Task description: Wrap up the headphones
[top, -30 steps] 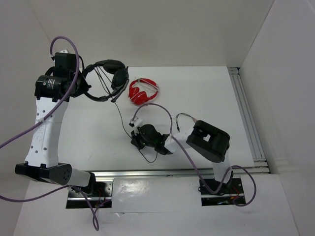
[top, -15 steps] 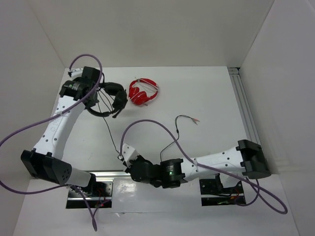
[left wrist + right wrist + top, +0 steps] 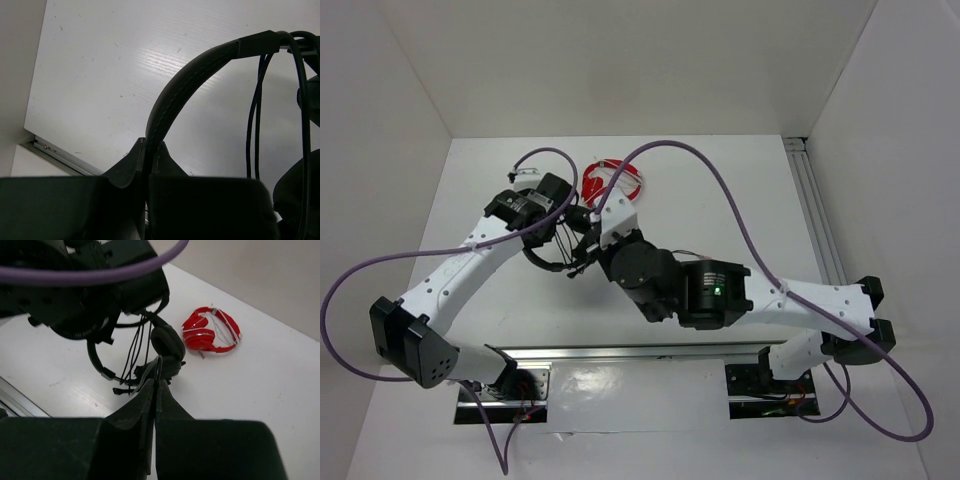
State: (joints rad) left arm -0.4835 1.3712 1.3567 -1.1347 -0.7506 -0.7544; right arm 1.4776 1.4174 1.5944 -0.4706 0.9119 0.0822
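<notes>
The black headphones (image 3: 548, 266) hang just above the table's middle left. My left gripper (image 3: 563, 222) is shut on their padded headband (image 3: 185, 85), which arches up out of the closed jaws (image 3: 150, 150). Thin black cable strands (image 3: 255, 115) run across the band on the right. My right gripper (image 3: 588, 247) sits right beside the headset and is shut on the thin black cable (image 3: 158, 367), which stands up between its tips (image 3: 158, 386). An earcup (image 3: 167, 342) and the headband loop (image 3: 97, 362) lie just beyond those tips.
Red headphones (image 3: 210, 332) lie on the table behind the black pair, partly hidden by the arms (image 3: 616, 172). A metal rail (image 3: 817, 230) runs along the right edge and another (image 3: 650, 352) along the front. Purple arm cables (image 3: 720, 185) loop overhead.
My left arm has carried the headphones from the far left corner toward the middle. My right arm rose well up beside the headset, keeping hold of the cable.
</notes>
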